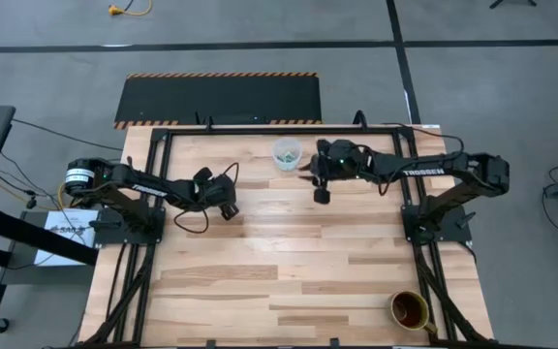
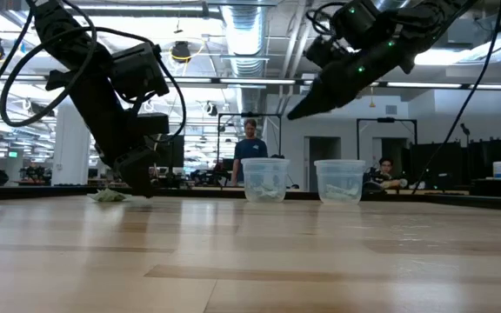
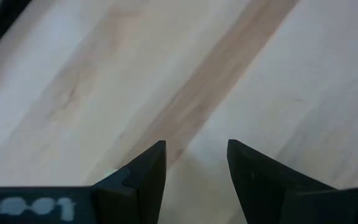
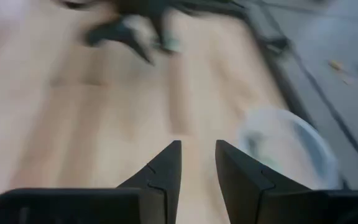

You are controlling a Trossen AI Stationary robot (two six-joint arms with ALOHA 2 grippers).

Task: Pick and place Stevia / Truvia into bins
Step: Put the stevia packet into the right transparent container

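Pickup looked the step in hand — left gripper (image 3: 194, 158) open low over the table (image 1: 289, 262), right gripper (image 4: 197, 158) parted, empty beside a bin (image 1: 287, 153) — next, closing on a packet (image 2: 109, 196).

Two dark jointed arms, looping black cables, white TROSSEN lettering.

Pale blond wood in the worktop (image 1: 289, 271), planked, with darker tan streaks along some boards. Black frame rails around it. Clear, faintly frosted plastic in the bins (image 2: 265, 179), with pale green and white packets (image 2: 268, 184) inside. Amber brown on the round cup (image 1: 409, 309), well apart from the bins. Dark, near-black on both arms and on the left tool (image 3: 194, 180) and right tool (image 4: 197, 174); white lettering on each forearm. Beyond the bins, a black mat (image 1: 219, 99) edged in yellow-and-black stripes. Possibly pale green, a small scrap (image 2: 108, 196) beside the left tool.
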